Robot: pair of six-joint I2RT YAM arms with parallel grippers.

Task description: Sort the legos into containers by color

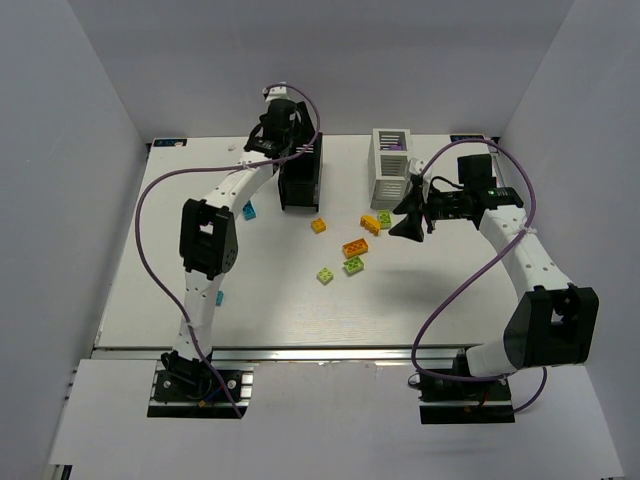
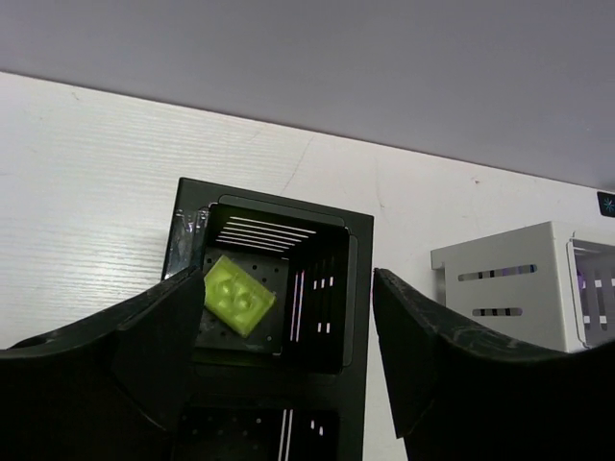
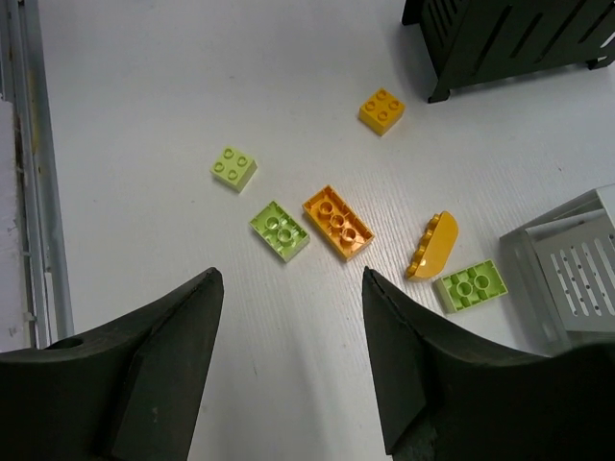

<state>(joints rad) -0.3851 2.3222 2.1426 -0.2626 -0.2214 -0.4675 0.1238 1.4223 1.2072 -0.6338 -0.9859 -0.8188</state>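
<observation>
Your left gripper (image 2: 288, 307) hangs wide open over the black box (image 2: 279, 204). A lime brick (image 2: 238, 296) lies inside, beneath it.

White table (image 1: 140, 290) boxed in by plain pale walls (image 1: 60, 150).
Its top shows a faint wood grain, a metal rail (image 1: 320, 354) runs along the near edge, and a small dark sticker (image 2: 607, 203) with a blue mark lies at the far edge.
</observation>
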